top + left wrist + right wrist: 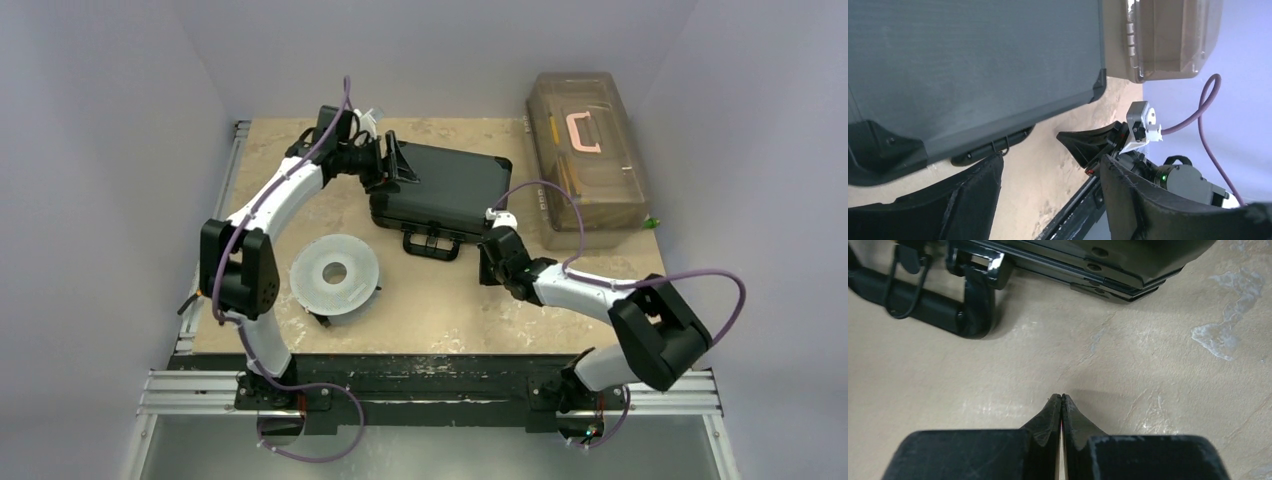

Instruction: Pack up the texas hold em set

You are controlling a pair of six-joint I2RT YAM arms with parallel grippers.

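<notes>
Lying shut on the tan, mottled tabletop [440, 315], the small black hard-shell briefcase [445, 185] has its lid down flat. Its black bar handle [432, 243] is turned toward the arm bases.

The left gripper [1048, 200] sits at the briefcase's far left corner with its two black fingers [973, 200] spread wide. In the left wrist view the ribbed lid fills the space beyond them. One finger lies by a rounded corner of the shell. Nothing is held between those fingers, and whether either one touches the shell cannot be told.

The right gripper [1063, 399] is clenched, its tapered tips pressed together with nothing pinched between them. It hangs over bare tabletop just off the briefcase's near right corner, to the right of the handle and apart from the case edge. Whether the tips touch the tabletop cannot be told.

A translucent brown plastic toolbox with a pink handle [588, 150] stands just beside the briefcase's right end, its lid closed. A large grey-white round disc with a centre hole [335, 273] lies off the briefcase's near left side, close to that corner but not touching it.
</notes>
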